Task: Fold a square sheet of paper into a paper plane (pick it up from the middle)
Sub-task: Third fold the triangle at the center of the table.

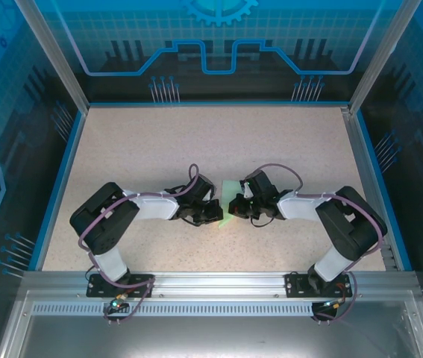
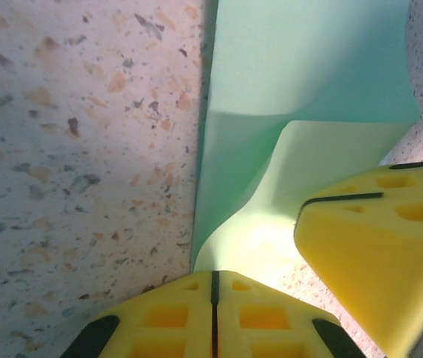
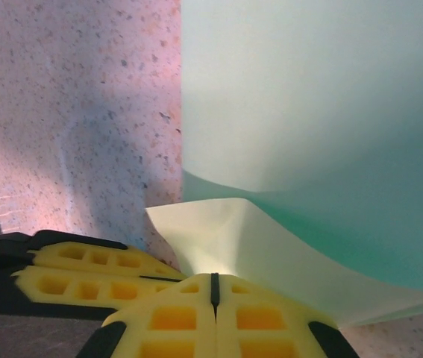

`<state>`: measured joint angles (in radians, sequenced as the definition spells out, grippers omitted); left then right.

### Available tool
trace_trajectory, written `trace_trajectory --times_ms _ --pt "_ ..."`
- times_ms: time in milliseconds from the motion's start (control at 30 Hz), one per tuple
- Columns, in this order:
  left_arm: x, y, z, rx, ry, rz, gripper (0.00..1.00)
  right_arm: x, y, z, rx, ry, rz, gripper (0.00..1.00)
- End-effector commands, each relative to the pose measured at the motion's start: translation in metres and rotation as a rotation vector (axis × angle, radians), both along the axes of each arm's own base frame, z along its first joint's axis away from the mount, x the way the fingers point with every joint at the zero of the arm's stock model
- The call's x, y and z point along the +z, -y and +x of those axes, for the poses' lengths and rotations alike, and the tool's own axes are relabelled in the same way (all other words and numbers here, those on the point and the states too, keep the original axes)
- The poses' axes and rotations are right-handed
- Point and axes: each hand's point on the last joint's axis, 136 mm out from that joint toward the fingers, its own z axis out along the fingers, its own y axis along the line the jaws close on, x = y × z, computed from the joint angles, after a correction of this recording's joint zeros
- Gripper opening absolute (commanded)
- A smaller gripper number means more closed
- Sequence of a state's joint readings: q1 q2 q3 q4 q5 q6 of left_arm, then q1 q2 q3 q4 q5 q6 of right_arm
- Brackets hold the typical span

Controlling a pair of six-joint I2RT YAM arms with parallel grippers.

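Observation:
The square sheet of paper [image 1: 229, 202], pale mint green, is pinched between my two grippers at the middle of the table. My left gripper [image 1: 215, 213] is shut on its near edge. In the left wrist view the sheet [image 2: 301, 67] rises from the left gripper's closed tips [image 2: 213, 273] in a curved bend, with the right gripper's yellow fingers [image 2: 375, 246] beside it. My right gripper [image 1: 236, 204] is also shut on the paper. In the right wrist view the sheet [image 3: 308, 112] bows up from the right gripper's tips [image 3: 213, 277], with the left gripper's fingers [image 3: 84, 268] close by. A paper plane is out of view.
The speckled beige tabletop [image 1: 159, 142] is bordered by a blue rim [image 1: 62, 164] and dark, blue-patterned enclosure walls. An aluminium rail [image 1: 218, 282] carries both arm bases at the near edge. The two wrists sit almost touching at the table's centre.

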<state>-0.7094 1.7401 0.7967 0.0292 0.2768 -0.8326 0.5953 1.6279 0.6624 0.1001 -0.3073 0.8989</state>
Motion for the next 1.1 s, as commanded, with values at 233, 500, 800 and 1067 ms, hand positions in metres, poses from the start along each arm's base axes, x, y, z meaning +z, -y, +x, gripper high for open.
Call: trace_trajectory --times_ms 233,500,800,1067 --pt "-0.021 -0.019 -0.016 0.004 -0.064 0.122 0.09 -0.016 0.018 0.002 -0.005 -0.008 -0.050 0.00" --pt "-0.021 -0.019 -0.016 0.003 -0.064 0.125 0.09 -0.010 0.030 0.012 -0.027 0.011 -0.053 0.00" --pt "-0.023 -0.020 -0.017 0.010 -0.073 0.130 0.09 -0.015 0.045 0.022 -0.063 0.001 -0.045 0.00" --pt "-0.020 -0.020 -0.016 0.006 -0.070 0.133 0.09 -0.005 0.061 0.034 -0.083 0.030 -0.084 0.00"
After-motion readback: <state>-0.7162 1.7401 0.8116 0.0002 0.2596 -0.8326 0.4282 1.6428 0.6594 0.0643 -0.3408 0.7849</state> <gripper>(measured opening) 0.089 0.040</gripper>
